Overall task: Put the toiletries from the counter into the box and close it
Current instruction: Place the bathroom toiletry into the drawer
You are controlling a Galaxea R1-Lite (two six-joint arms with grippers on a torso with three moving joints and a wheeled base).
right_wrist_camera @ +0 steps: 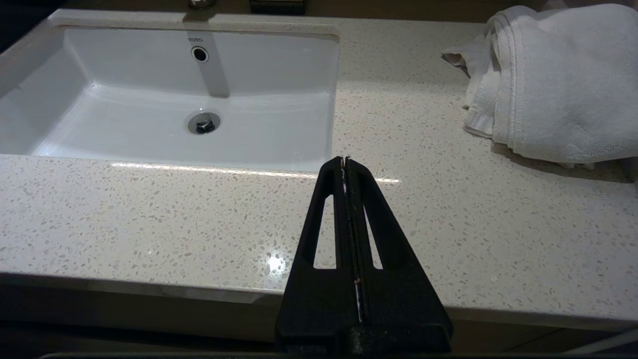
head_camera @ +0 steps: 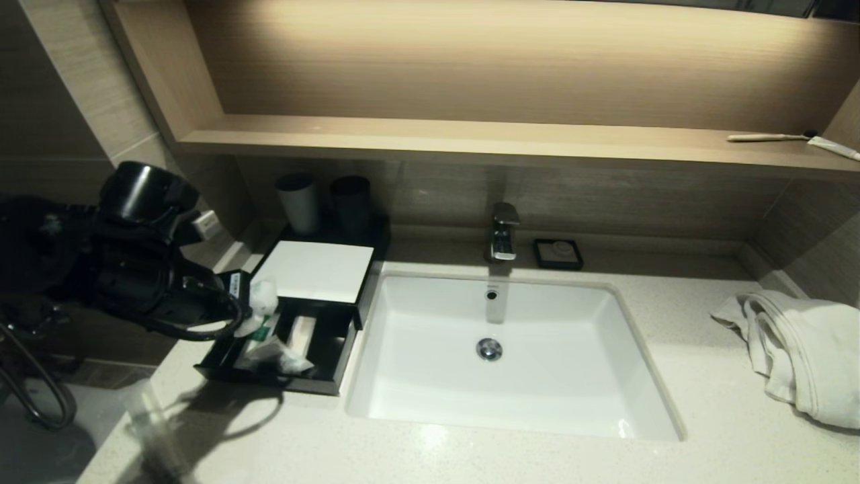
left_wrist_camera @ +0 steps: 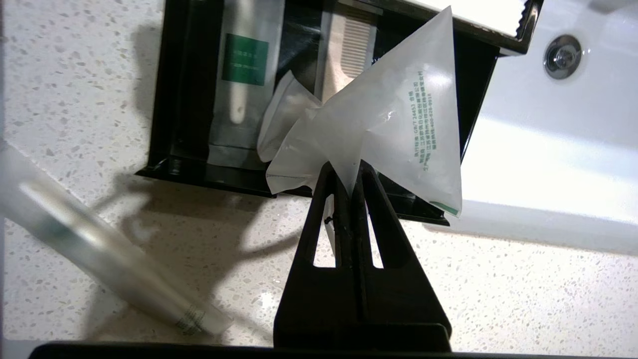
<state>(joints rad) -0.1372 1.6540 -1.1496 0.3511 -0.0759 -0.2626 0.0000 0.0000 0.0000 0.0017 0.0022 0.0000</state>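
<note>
My left gripper [head_camera: 252, 310] [left_wrist_camera: 344, 169] is shut on a crumpled white sachet [left_wrist_camera: 394, 114] with green print and holds it just above the near part of the open black box [head_camera: 336, 376] [left_wrist_camera: 172, 99]. The box's white lid [head_camera: 314, 270] is slid back over its far half. Inside lie a packet with a green label [left_wrist_camera: 243, 75], a comb in a wrapper [left_wrist_camera: 351, 52] and another white sachet [head_camera: 279, 356]. A translucent wrapped item [head_camera: 151, 427] [left_wrist_camera: 104, 252] lies on the counter in front of the box. My right gripper [right_wrist_camera: 345, 160] is shut and empty above the counter's front edge.
The white sink [head_camera: 416, 349] lies right of the box, with the faucet [head_camera: 502, 232] behind it. Two dark cups [head_camera: 299, 202] stand behind the box. A soap dish [head_camera: 557, 253] sits by the faucet. A folded white towel [head_camera: 799, 349] [right_wrist_camera: 558, 80] lies at far right.
</note>
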